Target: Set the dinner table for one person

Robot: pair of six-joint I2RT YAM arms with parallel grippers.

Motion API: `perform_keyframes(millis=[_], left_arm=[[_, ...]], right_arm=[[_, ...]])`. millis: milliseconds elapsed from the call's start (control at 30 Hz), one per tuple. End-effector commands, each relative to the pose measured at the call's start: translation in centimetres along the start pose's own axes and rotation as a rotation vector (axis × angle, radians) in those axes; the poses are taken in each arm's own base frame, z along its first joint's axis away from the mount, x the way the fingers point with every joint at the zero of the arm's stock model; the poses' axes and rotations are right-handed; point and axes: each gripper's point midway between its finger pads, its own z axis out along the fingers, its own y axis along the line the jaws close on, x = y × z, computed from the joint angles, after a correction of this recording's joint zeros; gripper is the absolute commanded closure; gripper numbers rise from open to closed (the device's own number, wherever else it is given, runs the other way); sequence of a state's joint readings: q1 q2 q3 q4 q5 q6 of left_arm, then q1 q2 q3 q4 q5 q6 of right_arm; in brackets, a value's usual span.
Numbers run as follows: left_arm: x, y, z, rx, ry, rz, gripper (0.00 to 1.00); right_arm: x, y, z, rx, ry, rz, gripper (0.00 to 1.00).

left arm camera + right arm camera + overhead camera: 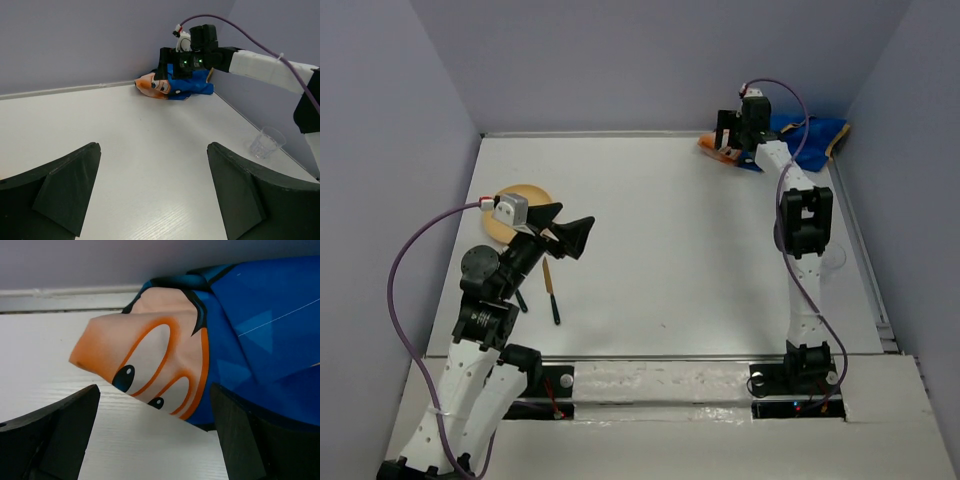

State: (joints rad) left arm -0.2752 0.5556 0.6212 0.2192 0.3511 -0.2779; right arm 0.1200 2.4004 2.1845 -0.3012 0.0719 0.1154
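The flat, matte white dinner table (670, 250) underlies the whole scene. In its far right corner, the right gripper (154, 410), fingers apart, faces a crumpled blue cloth placemat (250, 330); over its left side, the left gripper (152, 150) gapes.

Pale lavender-grey walls (620, 60) (matte, evenly lit) enclose three sides

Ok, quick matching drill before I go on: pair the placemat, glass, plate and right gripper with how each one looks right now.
Things:
1 placemat
2 glass
3 plate
4 right gripper

States:
A round, tan, on the left
B jaws open, nothing held
C blue, crumpled, far right corner
D clear, upright, on the right

Pairs: 1-C, 2-D, 3-A, 4-B
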Motion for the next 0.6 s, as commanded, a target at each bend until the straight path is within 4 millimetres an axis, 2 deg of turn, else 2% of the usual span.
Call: perform_keyframes(millis=[0,33,67,133,167,267,300,333,367,400,433,467,500,533,567], left_arm=[[-1.0,-0.4,0.2,0.023,-0.036,0.036,0.01],[-0.9,-0.3,0.2,0.020,-0.036,0.034,0.01],[-0.7,-0.2,0.3,0.016,-0.028,0.031,0.01],[-0.5,-0.1,0.4,0.017,-0.019,0.031,0.01],[-0.5,-0.2,0.5,0.020,-0.018,0.030,0.01],[-0.4,-0.2,0.6,0.024,-0.016,0.028,0.01],[-0.4,-0.2,0.7,0.025,-0.017,0.028,0.01],[-0.5,-0.2,0.7,0.025,-0.018,0.028,0.01],[-0.5,-0.2,0.7,0.025,-0.018,0.028,0.01],[-0.5,-0.2,0.7,0.024,-0.019,0.027,0.01],[-0.5,-0.2,0.6,0.022,-0.022,0.023,0.01],[-0.5,-0.1,0.7,0.020,-0.023,0.022,0.01],[-0.7,-0.1,0.6,0.016,-0.029,0.022,0.01],[-0.8,0.2,0.7,-0.003,-0.034,0.010,0.01],[-0.9,0.4,0.7,-0.014,-0.040,0.006,0.01]], right_arm=[[-0.2,2.2,1.4,-0.034,0.014,-0.118,0.02],[2.0,2.8,3.0,-0.032,0.044,-0.131,0.02],[1.1,3.4,3.2,-0.040,0.016,-0.173,0.03],[2.6,2.7,4.7,-0.008,0.027,-0.183,0.06],[3.0,3.3,5.1,-0.014,0.028,-0.183,0.09],[3.0,3.8,5.7,-0.034,0.012,-0.159,0.46],[3.2,4.1,5.7,-0.052,0.012,-0.157,0.68],[3.6,5.8,5.4,-0.107,0.013,-0.176,0.95],[3.6,5.8,5.2,-0.112,0.013,-0.187,0.95],[3.6,7.1,4.7,-0.131,0.009,-0.210,1.00],[5.6,7.6,4.6,-0.144,0.048,-0.234,1.00],[5.6,9.0,4.0,-0.198,0.029,-0.260,1.00],[3.1,10.5,1.6,-0.246,-0.018,-0.268,1.00],[6.2,12.0,0.8,-0.292,0.015,-0.286,1.00],[6.3,12.9,-0.5,-0.315,0.004,-0.291,1.00]])
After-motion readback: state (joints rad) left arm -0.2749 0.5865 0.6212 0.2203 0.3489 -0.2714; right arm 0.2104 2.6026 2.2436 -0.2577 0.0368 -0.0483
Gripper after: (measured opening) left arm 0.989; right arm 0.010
